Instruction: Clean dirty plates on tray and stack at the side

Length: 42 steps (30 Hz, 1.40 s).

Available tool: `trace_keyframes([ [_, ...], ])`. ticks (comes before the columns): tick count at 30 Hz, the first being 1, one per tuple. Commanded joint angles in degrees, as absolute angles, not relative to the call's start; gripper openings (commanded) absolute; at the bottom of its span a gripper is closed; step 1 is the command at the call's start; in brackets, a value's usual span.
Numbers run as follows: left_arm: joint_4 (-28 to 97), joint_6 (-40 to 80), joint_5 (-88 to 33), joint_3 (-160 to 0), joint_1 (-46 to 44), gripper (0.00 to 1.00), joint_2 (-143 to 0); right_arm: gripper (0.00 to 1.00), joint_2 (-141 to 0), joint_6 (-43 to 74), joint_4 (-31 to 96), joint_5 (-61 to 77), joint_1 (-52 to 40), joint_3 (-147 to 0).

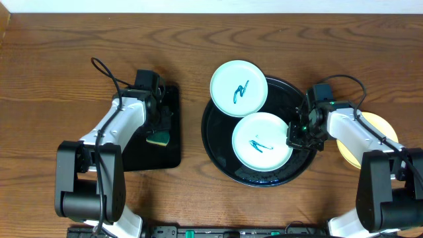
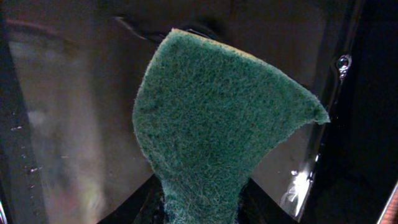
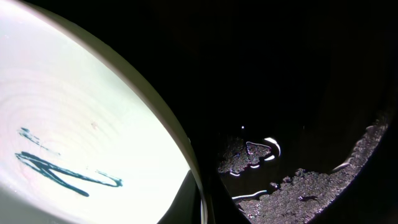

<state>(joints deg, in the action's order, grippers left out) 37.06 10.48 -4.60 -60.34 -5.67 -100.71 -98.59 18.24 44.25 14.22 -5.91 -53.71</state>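
Two mint-white plates with teal scribbles lie on the round black tray (image 1: 218,149): one at the back (image 1: 238,88), overhanging the rim, and one at the front (image 1: 262,141). A pale yellow plate (image 1: 380,125) lies on the table to the right, partly under my right arm. My right gripper (image 1: 294,135) is shut on the front plate's right rim; in the right wrist view the rim runs between its fingers (image 3: 202,205), with the plate (image 3: 74,124) to the left and the wet tray (image 3: 298,93) to the right. My left gripper (image 1: 157,129) is shut on a green sponge (image 2: 211,118).
A smaller rectangular black tray (image 1: 168,155) lies on the left under my left gripper and the sponge (image 1: 158,139). Its wet glossy floor (image 2: 62,124) shows in the left wrist view. Wooden table (image 1: 53,66) lies all around.
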Motion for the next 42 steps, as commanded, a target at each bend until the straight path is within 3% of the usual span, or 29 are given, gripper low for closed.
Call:
trace_keyframes([
  [1,37.2,10.3,-4.7,-59.6,-5.5,0.38,-99.3,0.01,-99.2,18.4,43.7,13.8,-6.1,-53.4],
  [2,37.2,10.3,-4.7,-59.6,-5.5,0.42,-99.3,0.01,-99.2,18.4,43.7,13.8,-6.1,-53.4],
  [7,37.2,10.3,-4.7,-59.6,-5.5,0.42,-99.3,0.01,-99.2,18.4,43.7,13.8,-6.1,-53.4],
  [11,37.2,10.3,-4.7,-59.6,-5.5,0.29,-99.3,0.01,-99.2,18.4,43.7,13.8,-6.1,-53.4],
  [15,37.2,10.3,-4.7,-59.6,-5.5,0.26,-99.3,0.01,-99.2,18.4,43.7,13.8,-6.1,-53.4],
  [18,37.2,10.3,-4.7,-59.6,-5.5,0.19,-99.3,0.01,-99.2,18.4,43.7,13.8,-6.1,-53.4],
  [21,37.2,10.3,-4.7,-59.6,-5.5,0.2,-99.3,0.01,-99.2,18.4,43.7,13.8,-6.1,-53.4],
  [24,37.2,10.3,-4.7,-59.6,-5.5,0.36,-99.3,0.01,-99.2,18.4,43.7,13.8,-6.1,-53.4],
  [42,37.2,10.4,-4.8,-59.6,-5.5,0.37,-96.2,0.01,-99.2,18.4,43.7,13.8,-6.1,-53.4],
])
